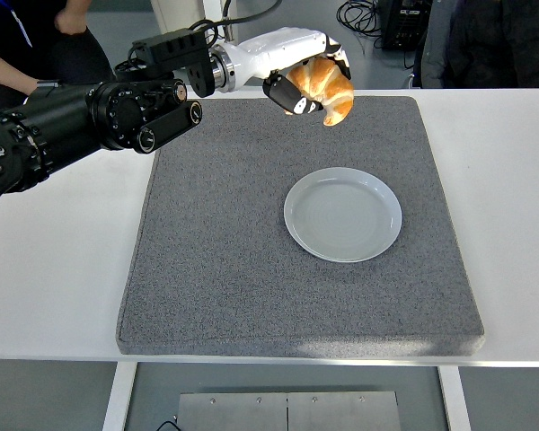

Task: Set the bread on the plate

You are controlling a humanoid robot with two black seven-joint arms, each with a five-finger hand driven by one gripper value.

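A golden-brown croissant (325,86) hangs in the air over the far edge of the grey mat (225,260), held by my left hand (304,83), whose fingers are curled around it. The black left arm (81,121) reaches in from the left edge, ending in a white forearm. A pale grey-blue plate (343,214) lies on the mat, right of centre, nearer to me than the bread and a little to its right. Nothing lies on the plate. My right arm does not show.
The mat covers most of the white table (63,269). A person (36,45) in dark clothes stands at the top left. Dark equipment and cables (386,18) sit beyond the table's far edge.
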